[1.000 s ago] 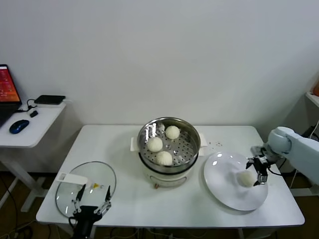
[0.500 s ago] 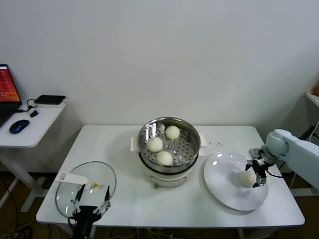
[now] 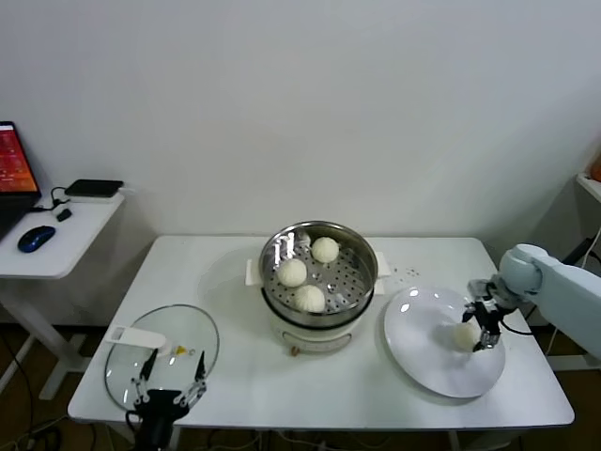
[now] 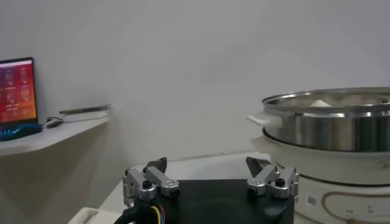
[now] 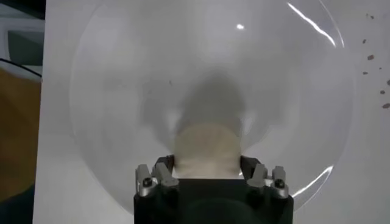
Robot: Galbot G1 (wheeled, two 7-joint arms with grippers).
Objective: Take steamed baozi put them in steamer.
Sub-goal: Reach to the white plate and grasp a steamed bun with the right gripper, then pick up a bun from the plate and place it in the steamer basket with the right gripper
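The left gripper (image 3: pixel 172 390) hangs idle at the counter's (image 3: pixel 235 385) near edge, fingers wide. The right gripper (image 5: pixel 207 167) is closing its fingers on the last baozi (image 5: pixel 206 146) on the white plate (image 3: pixel 427 371) (three baozi already sit in the steamer (image 3: pixel 362 268) beyond).

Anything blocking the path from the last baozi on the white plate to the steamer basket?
Nothing visible. The right gripper flanks the off-white round baozi on the flat white plate; bare white table lies between it and the lidless stainless-steel steamer basket, with its glass lid far left.
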